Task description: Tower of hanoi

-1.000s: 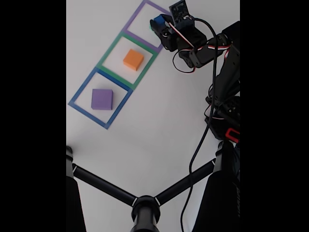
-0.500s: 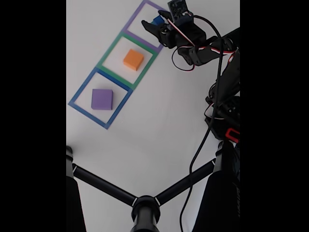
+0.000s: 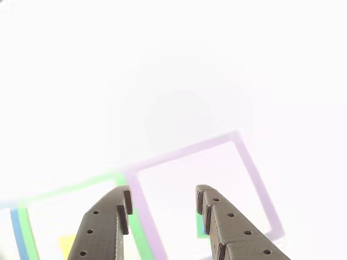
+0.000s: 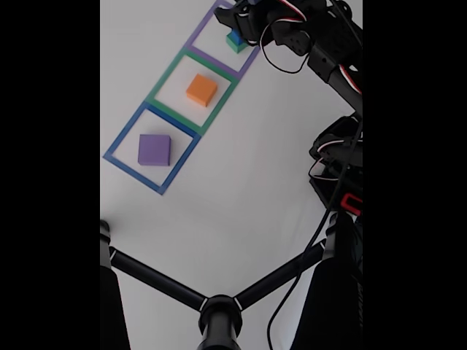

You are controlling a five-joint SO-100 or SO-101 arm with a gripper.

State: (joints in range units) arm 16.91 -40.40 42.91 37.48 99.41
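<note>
Gripper: fingers apart in the other view (image 3: 162,208), nothing between them, bare white bench showing through the gap; in the fixed view it sits at the top edge (image 4: 235,16), over the purple square.
Change since half a second ago: the arm has swung up and back toward the top of the fixed view; the blue block that was between the fingers is out of them and now lies in the purple square.
Blue block: small, blue (image 4: 235,36), resting on top of a green block (image 4: 237,46); the two form a short stack inside the purple square, just below the gripper.
Other view, stack: a sliver of green and blue (image 3: 200,225) shows beside the right finger, mostly hidden by it.
Purple square: taped outline (image 4: 197,38), topmost of three in the fixed view; washed-out lilac outline in the other view (image 3: 250,162).
Green square: middle outline (image 4: 162,79); holds an orange block (image 4: 201,90), unmoved from the earlier frames.
Blue square: lowest outline (image 4: 120,138); holds a purple block (image 4: 154,149), unmoved.
Bench: white, matte (image 4: 233,189); strongly overexposed in the other view.
Arm: black body with red and white wires (image 4: 337,62), running down the right side of the fixed view.
Tripod: black legs (image 4: 219,310) across the bottom of the fixed view.
</note>
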